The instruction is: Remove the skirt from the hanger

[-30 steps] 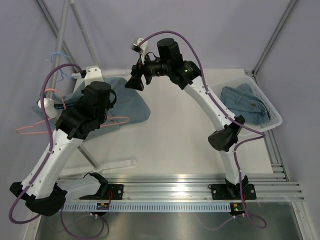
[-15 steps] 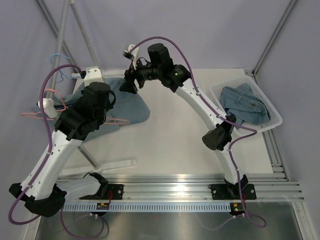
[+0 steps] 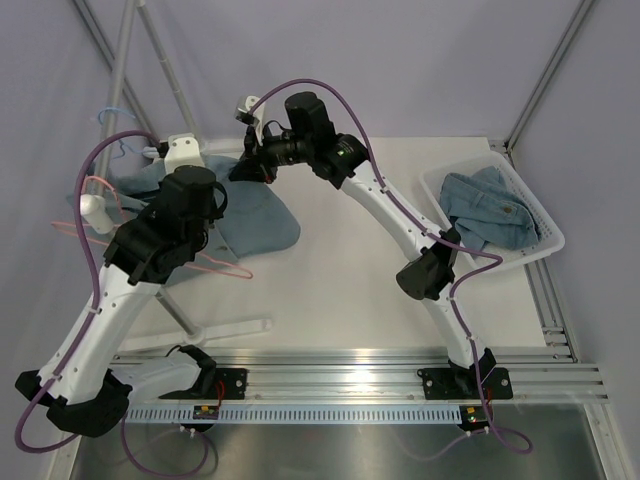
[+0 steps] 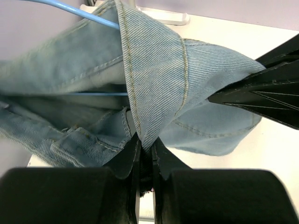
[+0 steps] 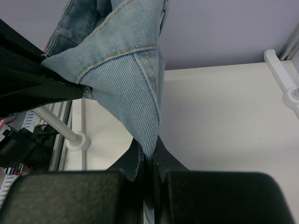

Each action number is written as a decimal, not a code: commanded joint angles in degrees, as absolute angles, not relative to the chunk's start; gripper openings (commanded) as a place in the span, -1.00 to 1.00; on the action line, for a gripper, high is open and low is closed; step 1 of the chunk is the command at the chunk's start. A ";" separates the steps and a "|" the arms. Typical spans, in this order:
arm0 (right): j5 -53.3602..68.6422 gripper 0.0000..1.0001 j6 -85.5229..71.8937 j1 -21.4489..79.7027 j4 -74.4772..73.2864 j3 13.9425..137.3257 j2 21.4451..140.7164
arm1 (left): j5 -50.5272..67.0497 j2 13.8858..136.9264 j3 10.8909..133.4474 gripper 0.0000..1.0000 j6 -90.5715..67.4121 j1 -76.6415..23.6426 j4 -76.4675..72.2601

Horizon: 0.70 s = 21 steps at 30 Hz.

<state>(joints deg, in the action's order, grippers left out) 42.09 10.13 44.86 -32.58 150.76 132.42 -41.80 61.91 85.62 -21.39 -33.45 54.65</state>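
The light blue denim skirt [image 3: 262, 216] hangs bunched at the table's back left, stretched between both grippers. My left gripper [image 4: 145, 149] is shut on a fold of the skirt [image 4: 154, 70]. A blue hanger wire [image 4: 74, 10] runs into the cloth just above that fold. My right gripper [image 5: 148, 156] is shut on another edge of the skirt [image 5: 121, 70], and it shows as a black wedge [image 4: 266, 91] in the left wrist view. From above, the right gripper [image 3: 246, 166] sits at the skirt's back edge, close to the left wrist [image 3: 190, 200].
A pink hanger [image 3: 215, 264] sticks out under the left arm. The garment rack's pole [image 3: 122, 70] and white foot [image 3: 215, 330] stand at the left. A white basket [image 3: 545, 245] with denim clothes [image 3: 490, 205] sits at the right.
My right gripper swung left to the skirt and shut on its edge. The left arm shifted a little with the skirt, and the pink hanger dropped lower.
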 commanded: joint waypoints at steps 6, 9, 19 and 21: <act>44.47 -1.00 9.05 45.35 -26.72 151.35 131.75 | -36.04 60.12 86.31 0.18 -18.81 -33.75 51.77; 45.87 -1.00 9.14 45.35 -25.67 151.26 131.84 | -35.42 60.99 87.36 0.97 -18.54 -33.75 52.03; 46.75 -1.00 7.30 45.26 -18.38 149.77 132.28 | -32.79 61.27 90.70 0.98 -17.84 -35.77 50.54; 47.28 -1.00 5.64 45.35 -13.74 149.07 132.28 | -29.12 60.12 89.22 0.98 -17.58 -35.86 48.35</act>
